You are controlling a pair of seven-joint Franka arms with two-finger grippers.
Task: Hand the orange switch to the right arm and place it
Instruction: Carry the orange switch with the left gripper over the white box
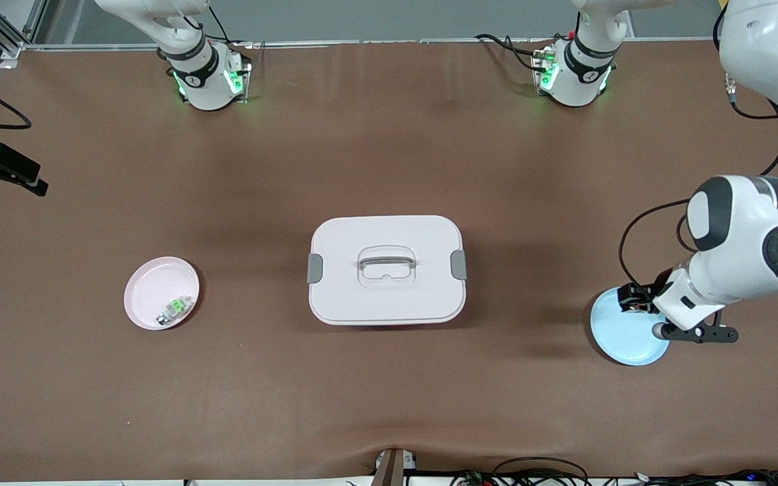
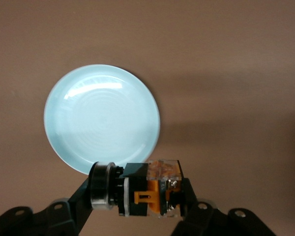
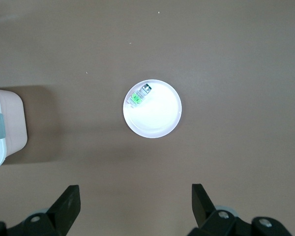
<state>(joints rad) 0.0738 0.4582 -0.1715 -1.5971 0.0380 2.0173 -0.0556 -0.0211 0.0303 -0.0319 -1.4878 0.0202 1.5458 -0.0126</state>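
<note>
Orange switch (image 2: 142, 189) sits clamped between the fingers (image 2: 83, 196) of our left tool (image 1: 637, 302), lying crosswise in the grip: its dark round end sits against one finger, its orange and clear block reaches to the other. We hold it in the air over the rim of the light blue plate (image 1: 622, 334), which lies on the desk (image 1: 389, 405) toward the left arm's end. In the left wrist view the switch hangs just off the plate's edge, and the plate itself is bare under it.

Our right tool (image 3: 135, 206) hangs high over the desk toward the right arm's end, fingers spread wide with nothing between them. It waits. Below it, well apart from the fingers, lies the pink plate (image 1: 152, 297), and on that plate, close to the rim, rests the small green-and-clear part (image 1: 174, 310) with its silver end.

Between the two plates, near the middle of the desk, stands the white lidded box (image 1: 387, 268) with grey clasps at both ends and a handle recessed in its lid. The switch is well apart from that box and from our right tool.
</note>
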